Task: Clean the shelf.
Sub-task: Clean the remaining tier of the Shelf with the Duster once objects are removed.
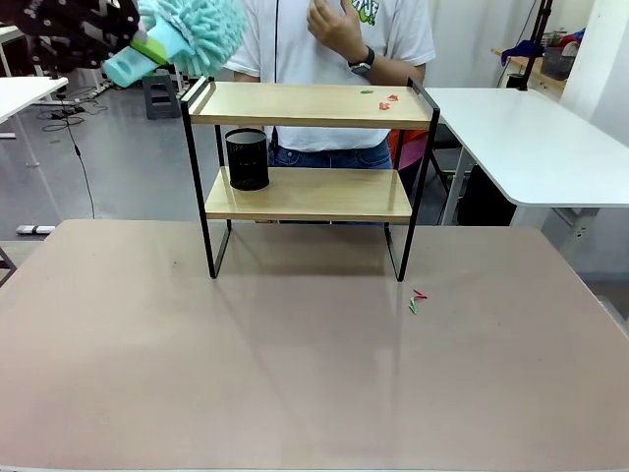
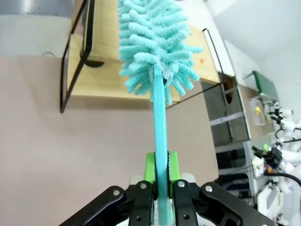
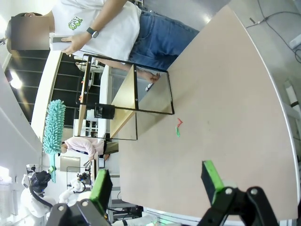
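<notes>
L gripper [image 2: 160,186] is clenched on the flat teal handle of a duster [image 2: 154,56], w/ green pads [image 2: 149,167] pressed on either side of it. The duster's fluffy head sticks straight out ahead of the fingers, up off the table [image 1: 295,383]. The shelf [image 1: 307,104] sits ahead of and below this gripper. In the front view the duster head is by the shelf's top-left corner, about level w/ or just above the top board; can't tell if it touches. In the L wrist view the head overlaps the top board.

Top board has a few small red & green scraps [image 1: 383,99] at the end farthest from L gripper. Lower board has a black mesh cup [image 1: 247,159] on the side nearer L gripper, below the duster head.

R gripper [image 3: 156,184] is released: jaws wide apart, nothing between them, hanging above the table. The shelf is well ahead of it across bare tabletop. More bits [image 3: 178,128], red & green, lie on the table between R gripper and shelf, nearer the shelf's leg.

A person stands beyond the shelf, on the far side from both grippers, w/ one hand [image 1: 339,29] raised at chest height and a watch on that wrist.
</notes>
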`<state>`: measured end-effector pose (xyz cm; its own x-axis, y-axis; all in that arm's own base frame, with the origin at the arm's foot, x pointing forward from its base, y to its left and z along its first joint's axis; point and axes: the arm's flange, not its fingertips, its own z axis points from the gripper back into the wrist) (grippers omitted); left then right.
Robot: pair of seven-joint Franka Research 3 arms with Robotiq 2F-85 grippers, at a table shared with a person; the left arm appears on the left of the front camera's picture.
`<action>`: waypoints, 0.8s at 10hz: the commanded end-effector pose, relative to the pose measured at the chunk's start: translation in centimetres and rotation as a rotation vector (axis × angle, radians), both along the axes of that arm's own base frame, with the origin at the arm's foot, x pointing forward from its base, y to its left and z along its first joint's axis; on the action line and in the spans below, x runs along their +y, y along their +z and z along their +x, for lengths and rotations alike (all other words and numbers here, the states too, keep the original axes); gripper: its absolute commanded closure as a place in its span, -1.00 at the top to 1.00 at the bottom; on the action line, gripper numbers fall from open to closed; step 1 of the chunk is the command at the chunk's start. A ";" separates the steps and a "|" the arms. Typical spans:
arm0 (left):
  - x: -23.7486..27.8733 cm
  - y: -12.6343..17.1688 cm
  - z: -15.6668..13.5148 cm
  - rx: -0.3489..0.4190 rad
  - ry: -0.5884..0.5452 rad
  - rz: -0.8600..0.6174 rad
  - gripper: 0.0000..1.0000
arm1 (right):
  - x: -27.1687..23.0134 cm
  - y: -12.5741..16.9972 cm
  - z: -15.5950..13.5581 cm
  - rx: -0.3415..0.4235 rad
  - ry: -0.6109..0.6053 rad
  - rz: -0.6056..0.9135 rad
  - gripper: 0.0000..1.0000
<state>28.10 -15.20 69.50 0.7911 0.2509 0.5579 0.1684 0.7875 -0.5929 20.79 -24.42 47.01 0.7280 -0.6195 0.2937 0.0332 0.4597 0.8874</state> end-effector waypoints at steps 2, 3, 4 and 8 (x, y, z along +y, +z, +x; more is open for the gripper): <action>-5.5 0.2 3.6 -0.084 0.076 0.073 -0.74 | -0.1 0.1 0.2 -0.034 0.002 -0.002 1.00; -7.6 0.1 5.0 -0.058 0.016 0.089 -0.74 | -0.1 0.1 0.2 -0.034 0.002 -0.002 1.00; -9.5 -0.2 6.5 -0.030 -0.015 0.102 -0.74 | -0.1 0.1 0.2 -0.034 0.002 -0.002 1.00; -14.1 -2.6 9.7 0.057 -0.012 0.221 -0.74 | -0.1 0.1 0.2 -0.034 0.002 -0.002 1.00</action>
